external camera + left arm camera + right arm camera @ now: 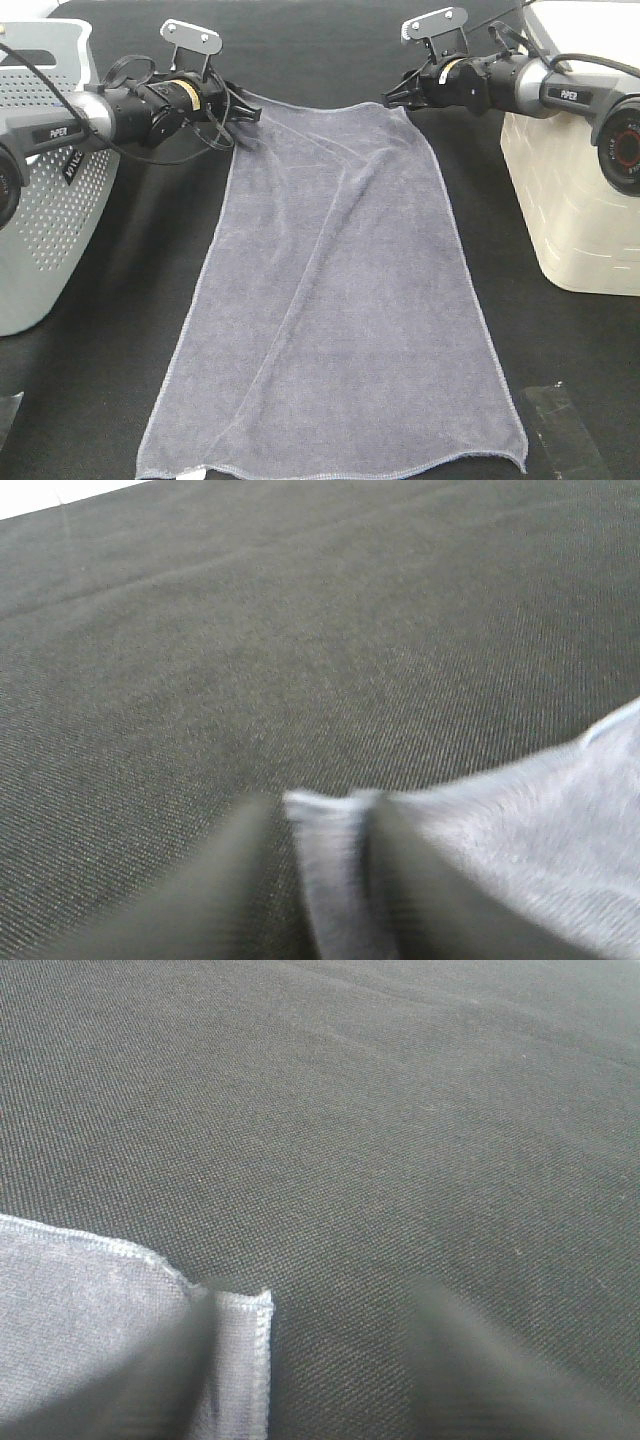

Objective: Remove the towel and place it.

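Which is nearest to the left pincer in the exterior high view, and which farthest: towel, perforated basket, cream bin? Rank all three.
From the left pincer:
1. Towel, its far-left corner right at the pincer.
2. Perforated basket, at the left edge.
3. Cream bin, at the far right.

I see a black cloth-covered desk [330, 60] under even light. A perforated basket [40, 230] stands at its left edge, a cream bin [570, 210] at its right.

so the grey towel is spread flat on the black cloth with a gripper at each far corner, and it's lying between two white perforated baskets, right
Nearly. Only the container on the left is a perforated basket; the one on the right is a cream bin with solid walls, as the exterior high view shows. The rest holds: the grey towel lies spread on the black cloth, with the left gripper and right gripper at its far corners.
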You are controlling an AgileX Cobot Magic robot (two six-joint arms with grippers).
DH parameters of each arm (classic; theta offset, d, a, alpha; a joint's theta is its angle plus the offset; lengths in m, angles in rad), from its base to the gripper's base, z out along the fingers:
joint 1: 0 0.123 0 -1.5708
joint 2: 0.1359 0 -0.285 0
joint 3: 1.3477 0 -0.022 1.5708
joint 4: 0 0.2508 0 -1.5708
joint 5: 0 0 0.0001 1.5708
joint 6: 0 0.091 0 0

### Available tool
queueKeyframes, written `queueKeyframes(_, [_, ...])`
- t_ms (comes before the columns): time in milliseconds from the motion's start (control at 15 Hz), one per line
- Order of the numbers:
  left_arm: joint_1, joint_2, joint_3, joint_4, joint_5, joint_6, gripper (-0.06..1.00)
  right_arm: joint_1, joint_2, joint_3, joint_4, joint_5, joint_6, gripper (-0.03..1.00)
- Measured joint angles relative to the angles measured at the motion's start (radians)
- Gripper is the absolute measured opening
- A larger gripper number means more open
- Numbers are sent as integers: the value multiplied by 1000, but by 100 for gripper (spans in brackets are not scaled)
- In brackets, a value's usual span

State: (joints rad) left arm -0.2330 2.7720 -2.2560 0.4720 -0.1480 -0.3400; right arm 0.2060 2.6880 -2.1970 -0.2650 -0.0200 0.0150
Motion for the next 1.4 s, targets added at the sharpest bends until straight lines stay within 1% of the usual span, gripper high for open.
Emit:
queueKeyframes(67, [0, 0, 0, -10, -5, -18, 65, 0, 0, 0, 0, 2, 0, 66])
queueKeyframes(133, [0, -2, 0, -20, -10, -55, 83, 0, -1, 0, 0, 20, 0, 71])
queueKeyframes(200, [0, -10, 0, -25, -10, -78, 87, 0, -10, 0, 0, 47, 0, 72])
queueKeyframes(333, [-2, -41, 0, -26, -4, -114, 88, 0, -51, 0, 1, 116, 0, 73])
queueKeyframes(533, [-20, -119, 0, -32, 25, -128, 89, -2, -155, 0, 34, 240, 0, 73])
queueKeyframes(667, [-50, -181, 0, -33, 83, -128, 89, -1, -230, 0, 58, 315, 1, 73])
queueKeyframes(800, [-78, -252, 0, -33, 176, -128, 89, -2, -316, 0, 85, 383, 1, 73])
queueKeyframes(933, [-116, -352, 0, -33, 371, -128, 89, -3, -420, 0, 126, 477, 1, 73])
queueKeyframes(1000, [-131, -393, 0, -33, 472, -127, 89, -3, -444, 0, 136, 508, 1, 73])
queueKeyframes(1067, [-139, -416, 0, -34, 533, -122, 89, -3, -488, 0, 149, 580, 1, 73])
queueKeyframes(1133, [-166, -482, 0, -38, 714, -89, 89, -4, -544, 0, 166, 716, 1, 73])
queueKeyframes(1200, [-184, -520, 0, -49, 848, -51, 87, -4, -575, 0, 175, 822, 2, 73])
queueKeyframes(1400, [-233, -636, 0, -138, 1199, 55, 83, -4, -659, 0, 185, 1124, 2, 73])
